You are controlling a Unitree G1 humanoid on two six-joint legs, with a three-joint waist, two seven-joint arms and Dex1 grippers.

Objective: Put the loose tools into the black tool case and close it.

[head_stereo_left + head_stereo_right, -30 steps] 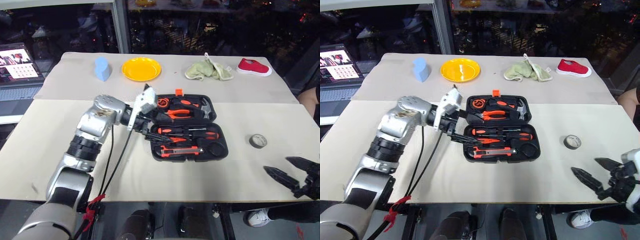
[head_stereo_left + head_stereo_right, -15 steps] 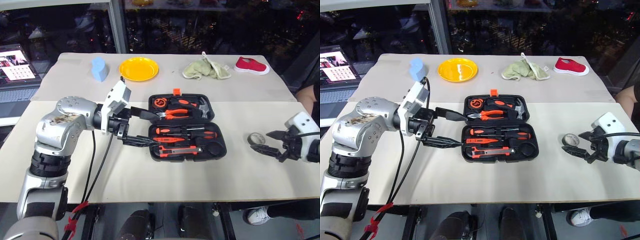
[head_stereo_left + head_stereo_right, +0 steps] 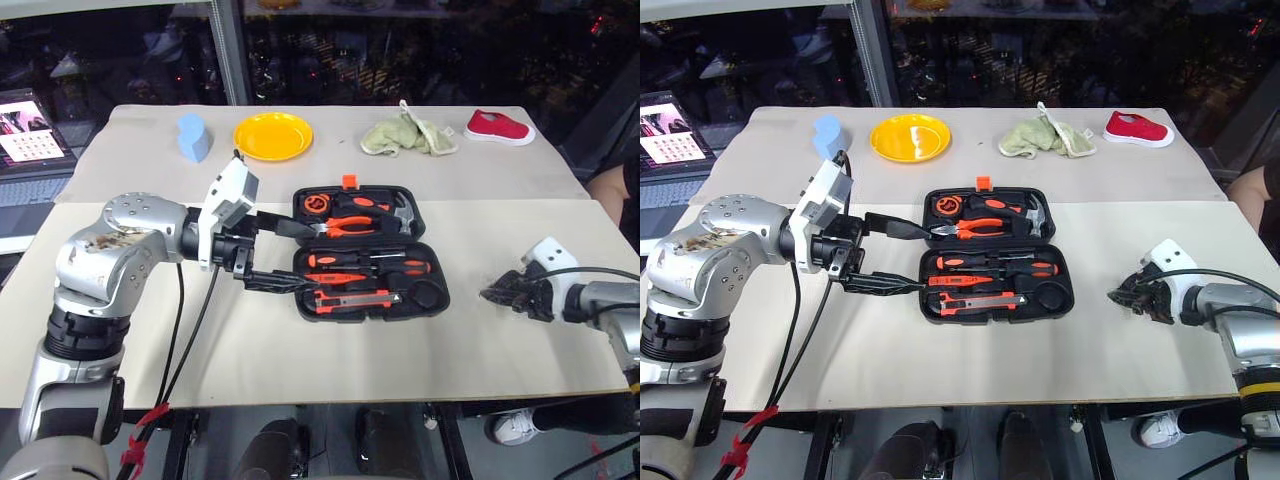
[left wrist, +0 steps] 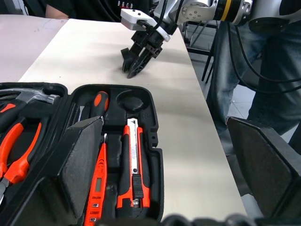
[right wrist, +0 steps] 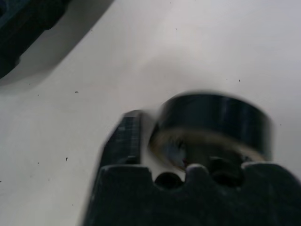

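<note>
The tape roll point(image 5: 214, 123) lies flat on the desk point(image 3: 340, 360), well to the right of the black tool case point(image 3: 370, 262) and at the tip of the right gripper point(image 3: 505, 293). In the right wrist view the roll sits directly at the jaws, one finger point(image 5: 126, 136) down beside its outer wall and the other hidden behind or inside the ring. The jaws appear nearly closed around the wall, but whether the grip is firm and the roll is off the desk cannot be told. The roll is round, so no long axis governs the approach. The governing relation is its offset from the case: the empty round recess point(image 3: 428, 294) at the case's right end lies to the left of the roll, on the side nearest the right arm, so the transfer is judged to be a leftward carry by that arm. The case is open, lid laid flat away from the robot, with the utility knife point(image 3: 350, 298) and screwdrivers point(image 3: 360, 264) seated in the near half. The left gripper point(image 3: 290, 255) hovers at the case's left edge, jaws spread wide and empty, placed to steady or close the case.
</note>
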